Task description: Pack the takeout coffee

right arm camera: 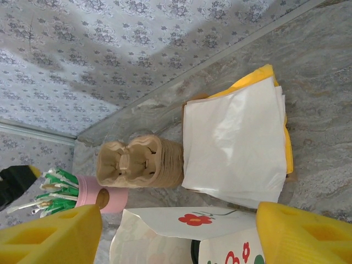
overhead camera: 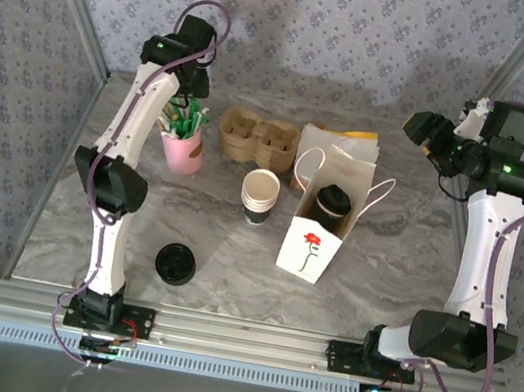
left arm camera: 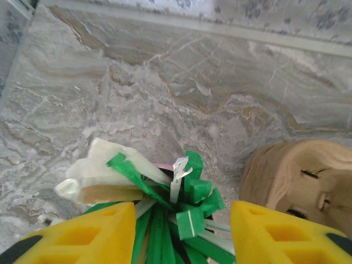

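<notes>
Brown coffee (overhead camera: 331, 204), black-lidded, stands inside the white bag (overhead camera: 308, 250). Left gripper (left arm camera: 182, 223) hangs open over green packets (left arm camera: 192, 187) in a pink cup (overhead camera: 183, 154); right gripper (right arm camera: 179, 220) gapes wide, empty.

My right gripper (right arm camera: 179, 234) hangs with its yellow fingers (right arm camera: 55, 236) spread wide and nothing between the pads. Near me, in the gap, stands a white paper bag (right arm camera: 154, 220) printed with a red flower, its mouth open. A dark edge (right arm camera: 193, 252) shows inside, too little to tell what it is. Beyond the bag a stack of flat white bags (right arm camera: 236, 137) lies on a yellow sheet (right arm camera: 258, 74). Left of that sits a stack of brown pulp cup carriers (right arm camera: 140, 162). Further left is a pink cup (right arm camera: 88, 190) full of green and white sticks (right arm camera: 55, 184). All of it rests on the marble table (right arm camera: 324, 55) before the patterned far wall (right arm camera: 110, 44).
</notes>
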